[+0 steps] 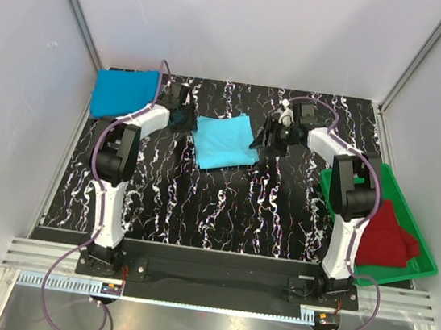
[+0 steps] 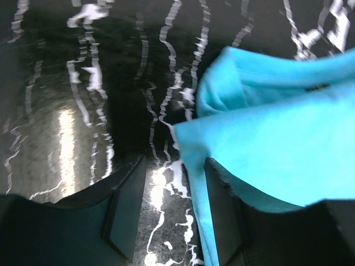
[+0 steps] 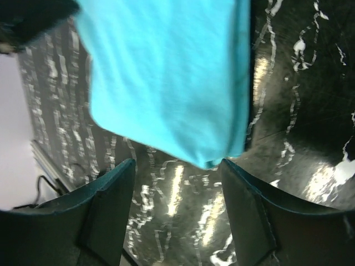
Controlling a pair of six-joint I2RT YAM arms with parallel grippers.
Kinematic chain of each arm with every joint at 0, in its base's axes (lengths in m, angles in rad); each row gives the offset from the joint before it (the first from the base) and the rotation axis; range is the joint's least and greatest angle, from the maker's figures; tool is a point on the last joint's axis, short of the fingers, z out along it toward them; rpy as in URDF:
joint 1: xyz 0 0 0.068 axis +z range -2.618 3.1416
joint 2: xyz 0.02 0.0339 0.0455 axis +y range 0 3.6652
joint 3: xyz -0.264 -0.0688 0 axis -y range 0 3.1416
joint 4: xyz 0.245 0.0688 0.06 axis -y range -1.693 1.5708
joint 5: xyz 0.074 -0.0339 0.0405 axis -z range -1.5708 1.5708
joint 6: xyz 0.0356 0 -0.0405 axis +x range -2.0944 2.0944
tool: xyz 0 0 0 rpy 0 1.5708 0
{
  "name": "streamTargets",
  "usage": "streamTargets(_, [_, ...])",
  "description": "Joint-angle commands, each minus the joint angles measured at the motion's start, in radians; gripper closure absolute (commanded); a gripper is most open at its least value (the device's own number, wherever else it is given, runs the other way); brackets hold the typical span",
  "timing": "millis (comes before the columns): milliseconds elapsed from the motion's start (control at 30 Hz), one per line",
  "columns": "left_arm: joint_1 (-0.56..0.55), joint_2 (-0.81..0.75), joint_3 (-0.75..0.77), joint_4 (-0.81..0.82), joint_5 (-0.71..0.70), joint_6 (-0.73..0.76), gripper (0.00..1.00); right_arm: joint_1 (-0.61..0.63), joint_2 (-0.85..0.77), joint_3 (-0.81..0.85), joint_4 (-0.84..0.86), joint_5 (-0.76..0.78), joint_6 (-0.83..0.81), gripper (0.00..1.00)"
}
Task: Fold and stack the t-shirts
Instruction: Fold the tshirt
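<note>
Top external view has the turquoise shirt [image 1: 225, 141] lying near the far middle of the bench [image 1: 223, 206], folded to a rough, slightly skewed square; it lies flat, with one arm at each side, which suits a two-handed move. The left fingers [image 1: 184, 119] sit just beside its left edge; the right fingers [image 1: 262, 142] sit just beside its right corner.

Left wrist view shows those fingers spread well apart, with bare bench between them and the shirt's edge running close along the inner face of the right-hand one; nothing is pinched. Right wrist view shows the other pair spread wide as well, the shirt's corner hanging just ahead of the gap, and nothing held there either. Judging by this, both arms are lined up to take the shirt by its sides, either for a last fold or to carry it.

A blue shirt [image 1: 124, 91] lies folded in the far left corner, apart from the turquoise one; that is probably the foot of the stack, and the likely place for the turquoise shirt to go.

At the right edge of the bench sits a green tray [image 1: 427, 261]; it holds red shirts [image 1: 386, 236], heaped loosely and not squared, so they look unfolded and waiting; how many lie there I cannot tell.
</note>
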Motion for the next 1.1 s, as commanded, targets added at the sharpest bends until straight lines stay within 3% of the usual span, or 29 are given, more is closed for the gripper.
streamTargets(0, [0.007, -0.019, 0.012, 0.082, 0.140, 0.120, 0.48, 0.004, 0.060, 0.083, -0.110, -0.025, -0.133, 0.29])
streamTargets(267, [0.050, 0.056, 0.039, 0.129, 0.224, 0.106, 0.49, 0.004, 0.177, 0.154, -0.170, -0.093, -0.195, 0.29])
streamTargets(400, [0.068, 0.112, 0.086, 0.120, 0.259, 0.071, 0.63, 0.004, 0.190, 0.152, -0.184, -0.024, -0.201, 0.34])
streamTargets(500, [0.071, 0.156, 0.133, 0.109, 0.284, 0.065, 0.67, 0.004, 0.203, 0.155, -0.183, -0.024, -0.207, 0.38])
streamTargets(567, [0.071, 0.172, 0.160, 0.098, 0.290, 0.058, 0.66, 0.004, 0.213, 0.161, -0.183, -0.034, -0.201, 0.57])
streamTargets(633, [0.073, 0.176, 0.168, 0.100, 0.308, 0.061, 0.52, 0.001, 0.220, 0.161, -0.180, -0.034, -0.198, 0.80])
streamTargets(767, [0.073, 0.147, 0.147, 0.129, 0.370, 0.097, 0.48, -0.016, 0.204, 0.123, -0.166, -0.036, -0.169, 1.00])
streamTargets(900, [0.073, 0.117, 0.096, 0.170, 0.451, 0.134, 0.43, -0.059, 0.183, 0.072, -0.150, -0.065, -0.146, 1.00])
streamTargets(1067, [0.074, 0.071, 0.030, 0.199, 0.448, 0.147, 0.42, -0.073, 0.175, 0.063, -0.152, -0.088, -0.147, 1.00])
